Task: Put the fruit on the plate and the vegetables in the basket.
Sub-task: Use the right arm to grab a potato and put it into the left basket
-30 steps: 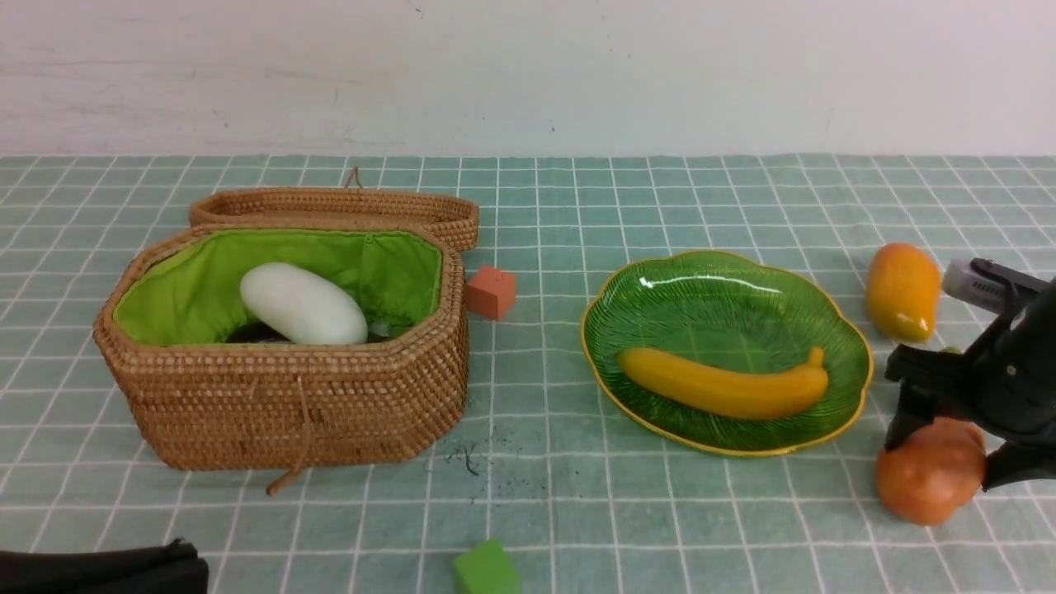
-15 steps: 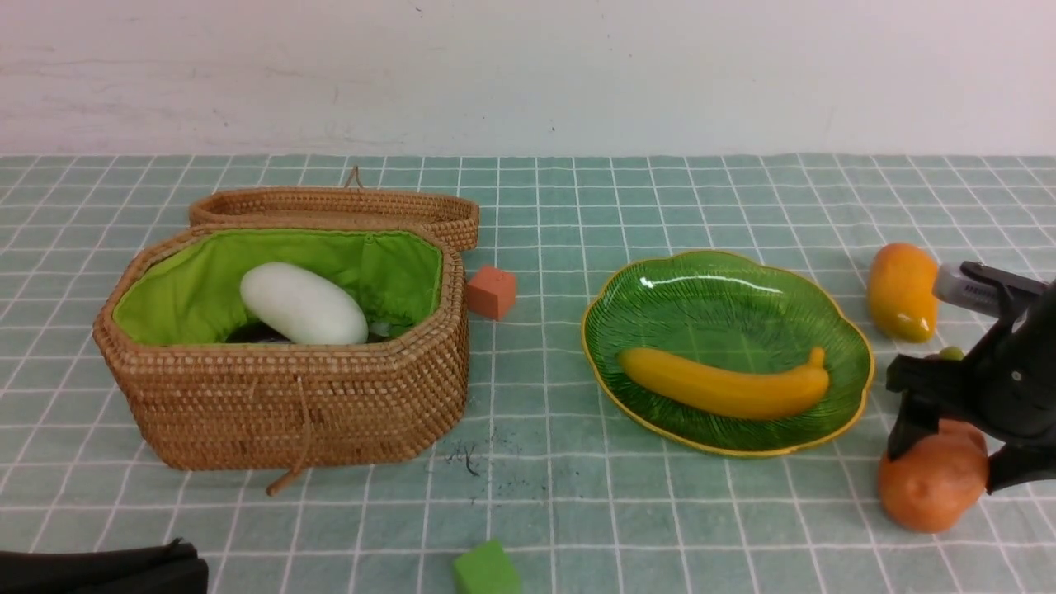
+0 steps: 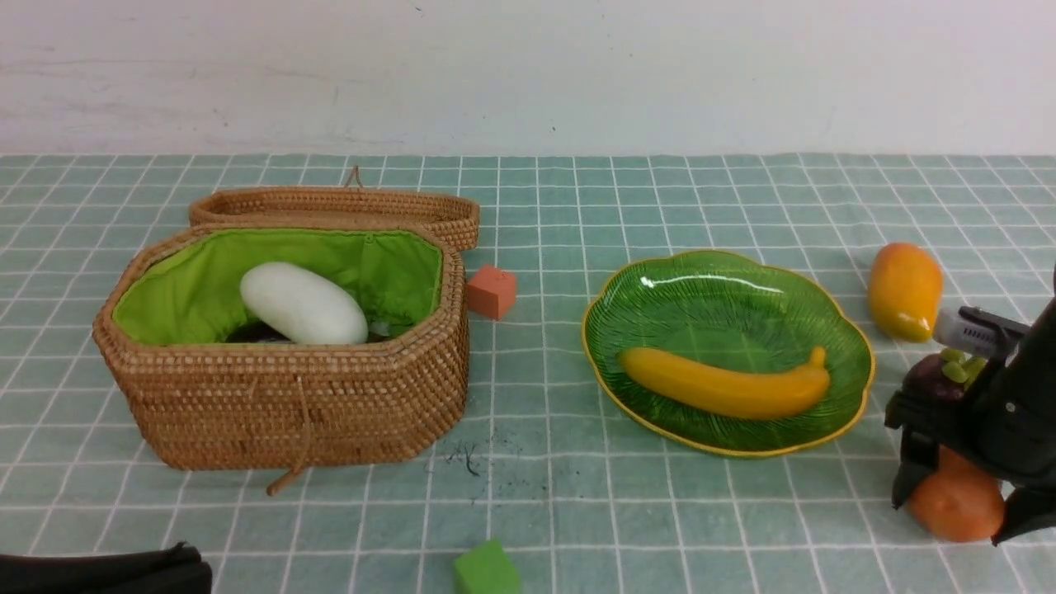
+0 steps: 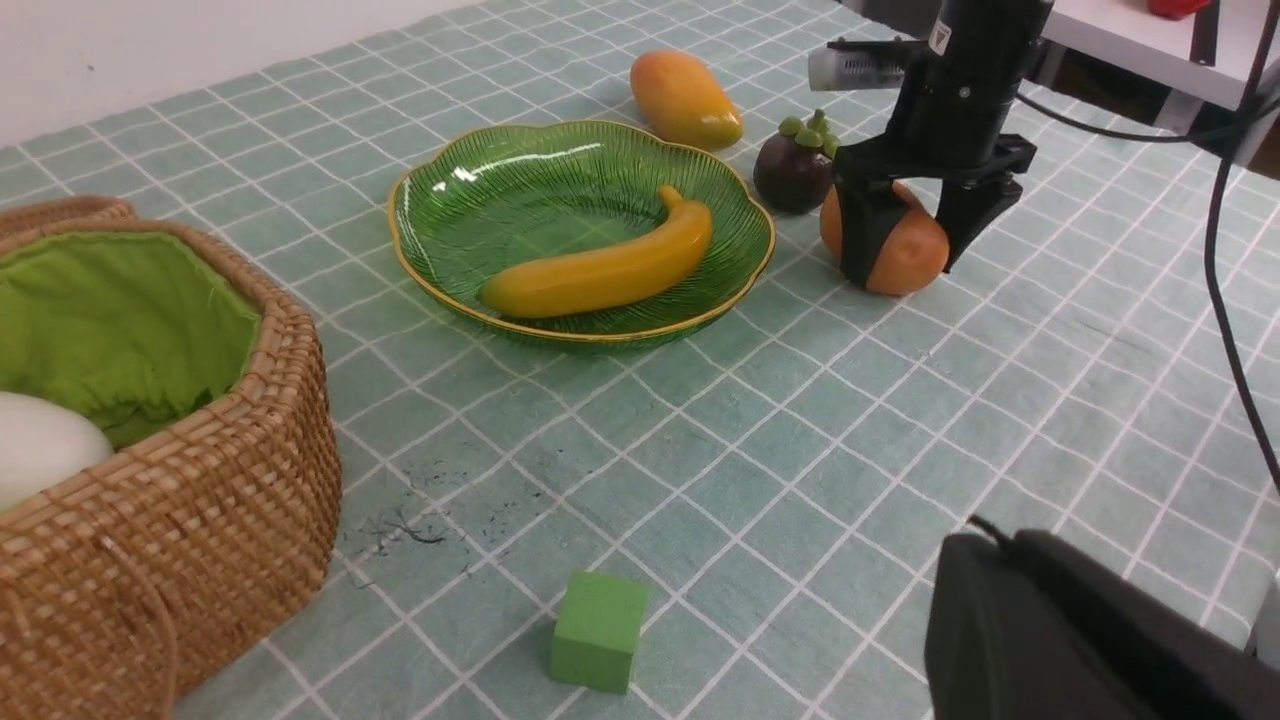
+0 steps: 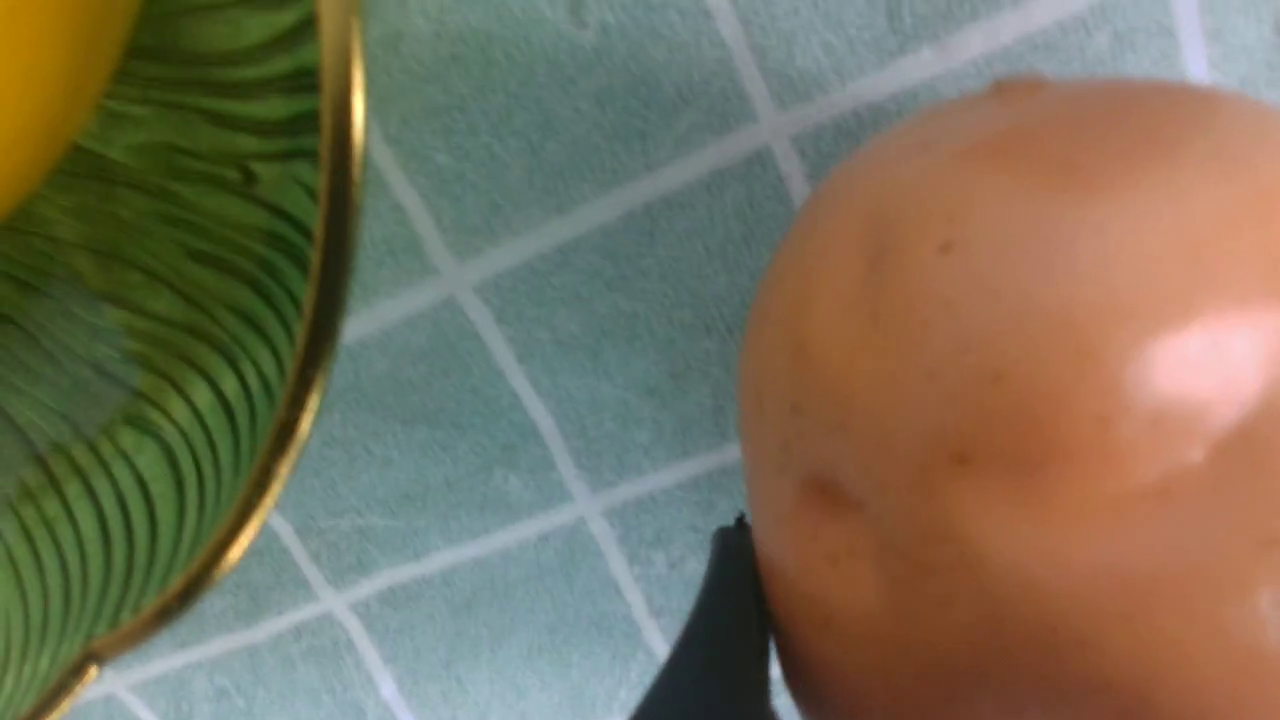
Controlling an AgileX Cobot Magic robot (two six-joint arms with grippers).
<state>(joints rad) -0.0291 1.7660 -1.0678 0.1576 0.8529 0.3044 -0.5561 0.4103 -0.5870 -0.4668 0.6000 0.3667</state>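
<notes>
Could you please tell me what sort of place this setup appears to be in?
Probably a robotics lab test bench, not a kitchen: a green checked tablecloth against a bare white wall, a stray green cube and orange cube, and a black cable hanging past a white shelf.

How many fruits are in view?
4: a long curved yellow banana on the green glass plate; a glossy orange-yellow mango and a round dark purple mangosteen right of it; a round orange fruit between my right gripper's fingers. The brown wicker basket may hide more.
</notes>
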